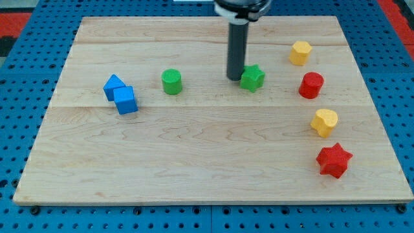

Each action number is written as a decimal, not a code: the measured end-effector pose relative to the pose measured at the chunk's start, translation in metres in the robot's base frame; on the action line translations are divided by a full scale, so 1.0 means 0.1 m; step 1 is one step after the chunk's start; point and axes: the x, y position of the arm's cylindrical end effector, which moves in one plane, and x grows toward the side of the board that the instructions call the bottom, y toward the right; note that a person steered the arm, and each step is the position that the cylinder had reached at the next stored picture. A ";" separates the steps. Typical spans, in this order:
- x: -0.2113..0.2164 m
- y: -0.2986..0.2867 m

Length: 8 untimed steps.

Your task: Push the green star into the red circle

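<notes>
The green star (253,77) lies on the wooden board right of centre, near the view's top. The red circle (311,85) stands to its right, with a gap between them. My tip (234,78) is down on the board right against the green star's left side. The dark rod rises straight up from it to the view's top edge.
A green circle (171,81) stands left of my tip. Two blue blocks (121,94) touch each other at the left. A yellow block (300,52) sits above the red circle, another yellow block (324,122) below it, and a red star (334,160) lower right.
</notes>
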 end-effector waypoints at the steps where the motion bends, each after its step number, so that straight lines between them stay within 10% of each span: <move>1: -0.03 0.38; 8: 0.27 0.49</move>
